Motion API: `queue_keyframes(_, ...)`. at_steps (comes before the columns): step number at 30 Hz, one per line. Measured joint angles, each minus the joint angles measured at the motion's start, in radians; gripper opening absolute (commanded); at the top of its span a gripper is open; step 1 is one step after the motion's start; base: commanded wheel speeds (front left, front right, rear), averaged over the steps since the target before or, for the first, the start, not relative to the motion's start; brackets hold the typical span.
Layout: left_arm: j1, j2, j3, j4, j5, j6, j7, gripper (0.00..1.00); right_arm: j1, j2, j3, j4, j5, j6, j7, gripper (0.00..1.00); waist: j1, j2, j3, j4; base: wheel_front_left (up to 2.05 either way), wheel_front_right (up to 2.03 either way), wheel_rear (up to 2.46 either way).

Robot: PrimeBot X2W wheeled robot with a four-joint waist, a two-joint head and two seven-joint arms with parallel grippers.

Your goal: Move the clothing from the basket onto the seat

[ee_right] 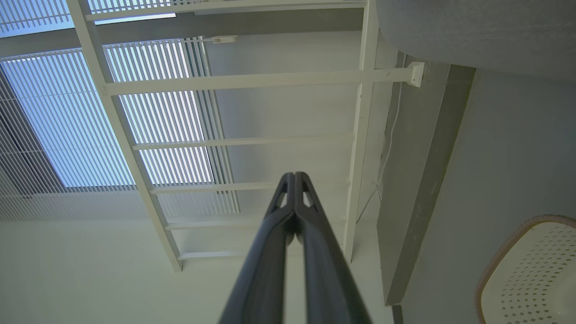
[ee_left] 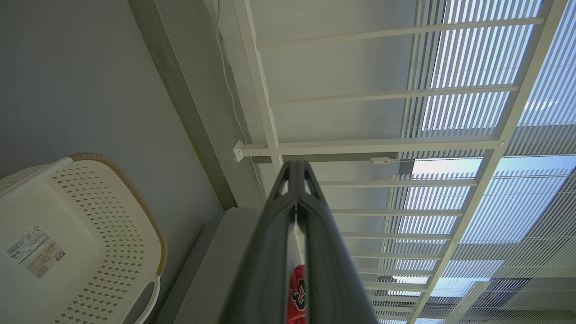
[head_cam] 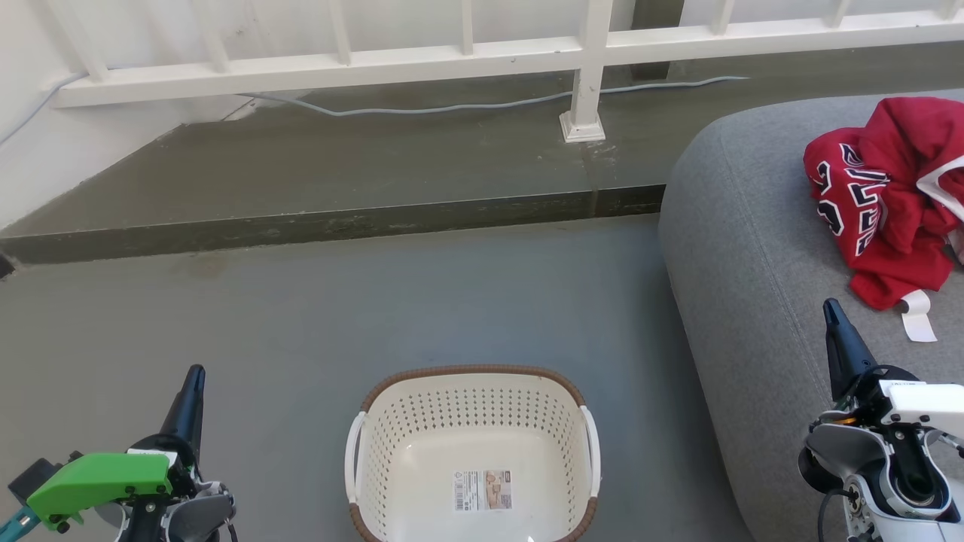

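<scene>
- The clothing lies in a crumpled red heap on the seat at the far right, with the jersey's black, white-edged numerals turned left and a white tag hanging at its near edge
- The basket stands on the grey floor at the near middle, just left of the seat, its bare cream bottom and label sticker showing
- The left gripper is at the near left, apart from the basket, its two dark fingers pressed together at the tips and holding nothing (in the left wrist view a hairline slit runs between them lower down)
- The right gripper shows against the seat's near part, near the clothing but not touching it, its fingers likewise closed on nothing
- A white railing and a pale cable run along the far raised ledge
</scene>
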Motion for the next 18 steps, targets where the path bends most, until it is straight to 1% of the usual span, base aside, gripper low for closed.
queue_keyframes(18,0.000,-0.003,0.001,0.002,0.000,0.000,0.000,0.00,0.000,0.000,-0.002,0.000,0.000,0.000,0.000,0.00,0.0000,0.0000,0.000,0.000,0.00,0.00,0.00)
